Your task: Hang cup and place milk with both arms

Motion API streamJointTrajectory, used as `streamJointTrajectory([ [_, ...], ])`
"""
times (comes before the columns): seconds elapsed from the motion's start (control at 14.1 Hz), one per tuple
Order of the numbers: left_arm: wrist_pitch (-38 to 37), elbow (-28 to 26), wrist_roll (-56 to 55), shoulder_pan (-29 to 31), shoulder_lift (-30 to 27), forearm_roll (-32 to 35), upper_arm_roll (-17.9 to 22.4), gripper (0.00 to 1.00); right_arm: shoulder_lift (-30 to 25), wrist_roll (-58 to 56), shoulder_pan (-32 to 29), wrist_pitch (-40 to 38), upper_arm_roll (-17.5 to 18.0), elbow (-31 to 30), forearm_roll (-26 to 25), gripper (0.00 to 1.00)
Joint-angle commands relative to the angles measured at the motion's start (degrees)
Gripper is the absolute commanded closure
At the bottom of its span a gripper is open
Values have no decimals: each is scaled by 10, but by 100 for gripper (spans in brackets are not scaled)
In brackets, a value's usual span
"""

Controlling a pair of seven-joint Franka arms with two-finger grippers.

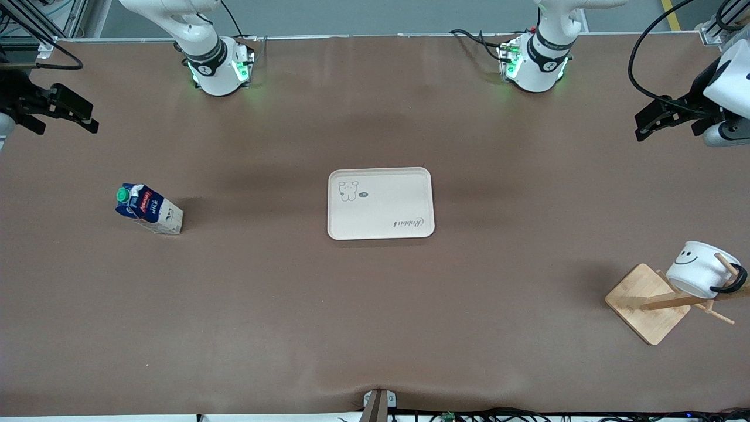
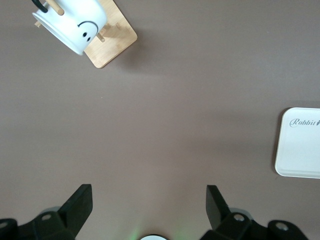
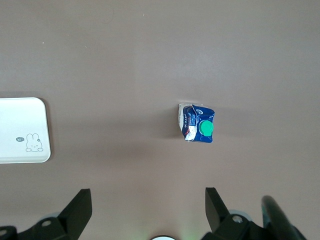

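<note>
The cup [image 1: 700, 268], a white mug with a black smiley face, hangs tilted by its black handle on a peg of a wooden rack [image 1: 641, 305] at the left arm's end of the table. It also shows in the left wrist view as cup [image 2: 75, 27] on the rack [image 2: 117, 42]. The milk [image 1: 147, 209] stands upright on the table at the right arm's end, its green cap up [image 3: 197, 124]. My left gripper [image 1: 641, 128] [image 2: 149, 192] is open over bare table, well apart from the cup. My right gripper [image 1: 88, 117] [image 3: 148, 196] is open and empty, clear of the milk.
A cream tray [image 1: 381, 203] with a rabbit drawing lies flat at the table's middle, between the two arms' bases and the front edge. It shows at the edge of both wrist views, as tray [image 2: 300, 150] and tray [image 3: 20, 120]. Brown tabletop surrounds everything.
</note>
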Motion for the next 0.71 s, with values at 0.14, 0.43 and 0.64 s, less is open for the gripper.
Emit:
streamJointTrajectory([
  [0.14,5,3,8,3,-3,-10,-2,0,-2,-2,-1,1,-3,0,-1,0],
  [0.43,5,3,8,1,-3,-10,-2,0,-1,-2,-1,-2,-3,0,0,0],
  [0.64,5,3,8,-1,-3,-10,-2,0,-1,-2,1,-1,-3,0,0,0],
])
